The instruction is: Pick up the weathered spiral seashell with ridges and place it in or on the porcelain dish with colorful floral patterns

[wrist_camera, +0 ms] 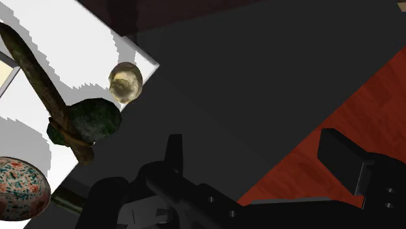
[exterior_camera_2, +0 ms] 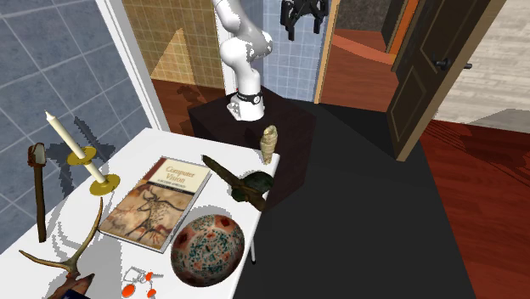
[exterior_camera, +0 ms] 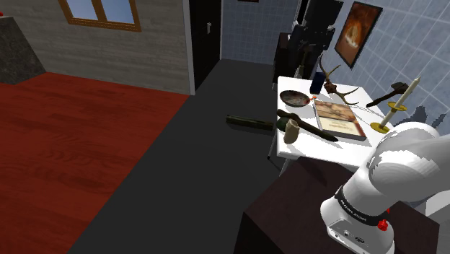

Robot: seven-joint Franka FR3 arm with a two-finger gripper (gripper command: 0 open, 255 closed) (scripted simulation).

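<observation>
The pale, ridged spiral seashell point(exterior_camera: 291, 130) point(exterior_camera_2: 269, 142) point(wrist_camera: 125, 82) stands upright at the white table's point(exterior_camera_2: 143, 151) corner nearest the arm's stand. The floral porcelain dish point(exterior_camera_2: 209, 246) point(exterior_camera: 293, 96) point(wrist_camera: 19, 185) lies at the table's other end, along the same edge. My black gripper point(exterior_camera_2: 303, 15) point(wrist_camera: 260, 162) hangs high above the dark floor, off the table and well apart from the shell. Its fingers point(wrist_camera: 345, 162) stand wide apart with nothing between them.
A stone-headed axe point(exterior_camera_2: 246, 183) point(wrist_camera: 84, 120) lies between shell and dish. A book point(exterior_camera_2: 157, 204), a candle on a yellow holder point(exterior_camera_2: 81, 149), a hammer point(exterior_camera_2: 38, 195) and antlers point(exterior_camera_2: 68, 255) fill the table's wall side. An open dark door point(exterior_camera_2: 433, 68) stands beyond.
</observation>
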